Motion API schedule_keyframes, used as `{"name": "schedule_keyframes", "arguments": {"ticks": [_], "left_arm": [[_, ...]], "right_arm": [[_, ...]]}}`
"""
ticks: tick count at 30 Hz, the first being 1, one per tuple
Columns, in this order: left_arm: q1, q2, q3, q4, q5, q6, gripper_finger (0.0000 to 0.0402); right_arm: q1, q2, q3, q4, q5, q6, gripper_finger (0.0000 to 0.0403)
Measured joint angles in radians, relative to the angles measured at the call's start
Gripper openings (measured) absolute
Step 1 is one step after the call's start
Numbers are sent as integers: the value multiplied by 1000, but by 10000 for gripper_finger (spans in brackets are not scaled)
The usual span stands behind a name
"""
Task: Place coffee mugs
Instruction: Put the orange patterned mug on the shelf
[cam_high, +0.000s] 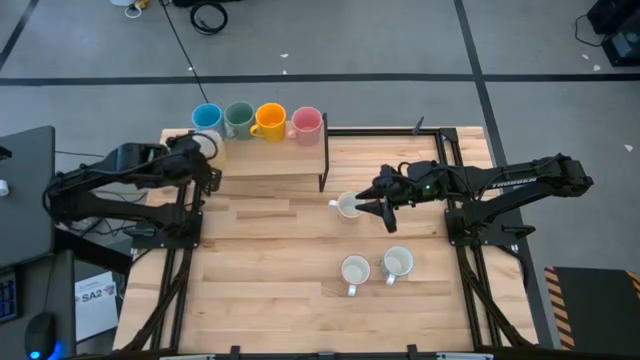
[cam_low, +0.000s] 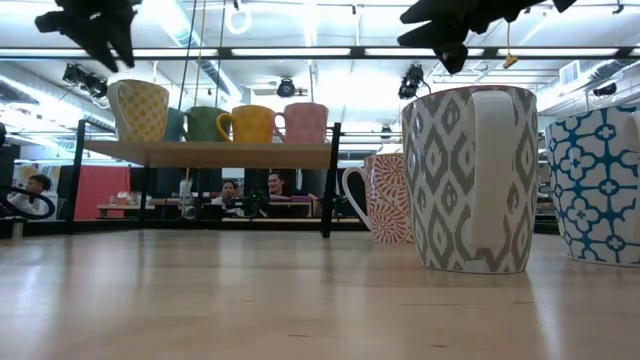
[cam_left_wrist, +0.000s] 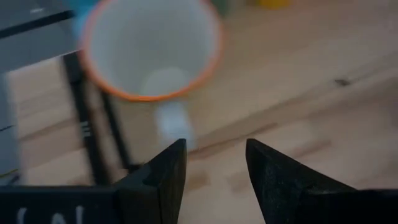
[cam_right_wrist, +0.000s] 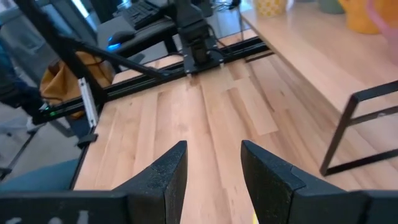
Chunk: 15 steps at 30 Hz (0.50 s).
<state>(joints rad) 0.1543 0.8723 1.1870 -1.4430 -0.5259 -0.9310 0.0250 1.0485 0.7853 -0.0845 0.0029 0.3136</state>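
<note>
Five mugs on shelf (cam_high: 270, 160) at far-left bench corner. Left gripper (cam_high: 205, 158) hovered over yellow-patterned mug (cam_low: 138, 109), jaws apart, empty. Right gripper (cam_high: 388, 203) above red-patterned mug (cam_high: 348, 206) mid-bench, jaws apart. Judgement: centre on rim, descend straight, avoid shelf leg (cam_high: 324, 165).

The shelf (cam_high: 262, 158) is crowded with mugs (cam_high: 255, 120); the counter (cam_high: 270, 260) is open left of three standing mugs (cam_high: 375, 267).

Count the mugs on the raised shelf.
5: a yellow-patterned mug at the left end, under the left gripper, then blue, green, orange-yellow and pink. Three more stand on the table, none visibly hidden.
</note>
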Motion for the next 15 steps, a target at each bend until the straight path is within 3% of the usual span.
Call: {"name": "schedule_keyframes", "arguments": {"ticks": [7,15], "left_arm": [[-204,-13,0,212,-48,25,174],[-429,80,0,576,-102,288,174]], "right_arm": [[-2,5,0,0,34,-1,156],[-37,57,0,-57,117,140,156]]}}
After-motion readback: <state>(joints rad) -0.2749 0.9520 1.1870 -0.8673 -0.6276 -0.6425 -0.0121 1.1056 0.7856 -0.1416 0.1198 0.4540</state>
